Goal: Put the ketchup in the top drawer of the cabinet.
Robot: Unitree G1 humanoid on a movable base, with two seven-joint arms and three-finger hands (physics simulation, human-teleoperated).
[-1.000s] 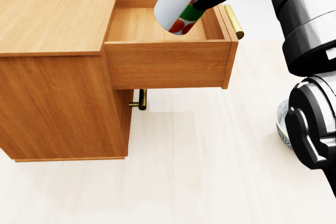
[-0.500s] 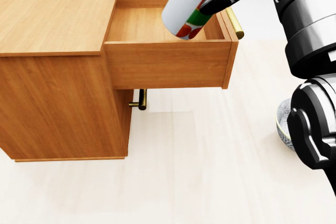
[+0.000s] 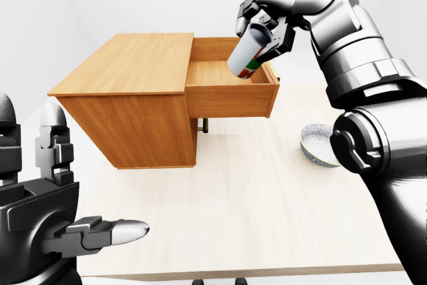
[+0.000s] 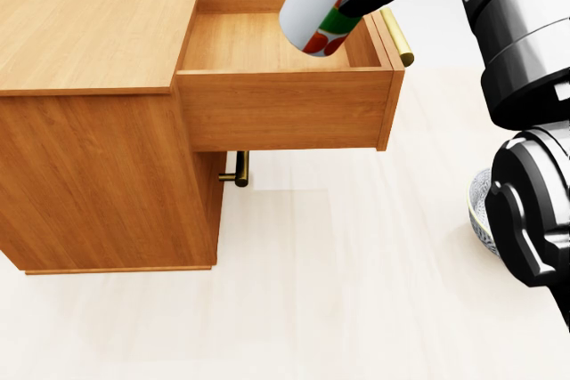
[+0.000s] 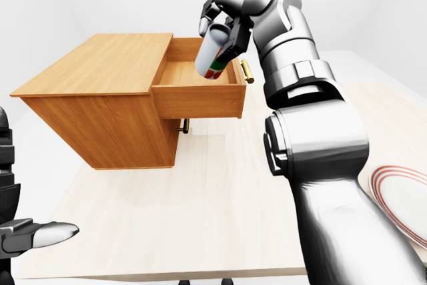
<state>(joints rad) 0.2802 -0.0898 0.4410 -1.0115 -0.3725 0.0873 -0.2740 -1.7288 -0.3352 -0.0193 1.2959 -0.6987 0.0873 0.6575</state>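
The ketchup bottle (image 4: 319,4) is clamped, tilted, in the right hand (image 3: 265,23) above the open top drawer (image 4: 283,104) of the cabinet (image 3: 130,101). The left hand (image 3: 50,221) is held low with fingers spread apart.

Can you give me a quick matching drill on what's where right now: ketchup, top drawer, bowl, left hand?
Things:
1. ketchup
2. top drawer
3. bowl
4. left hand

States:
A. pulled open, nothing lying in it
B. on the table, at the right of the left-eye view
C. tilted, gripped by the right hand over the drawer
D. open, holding nothing, low at the left of the left-eye view

Pairs: 1-C, 2-A, 3-B, 4-D
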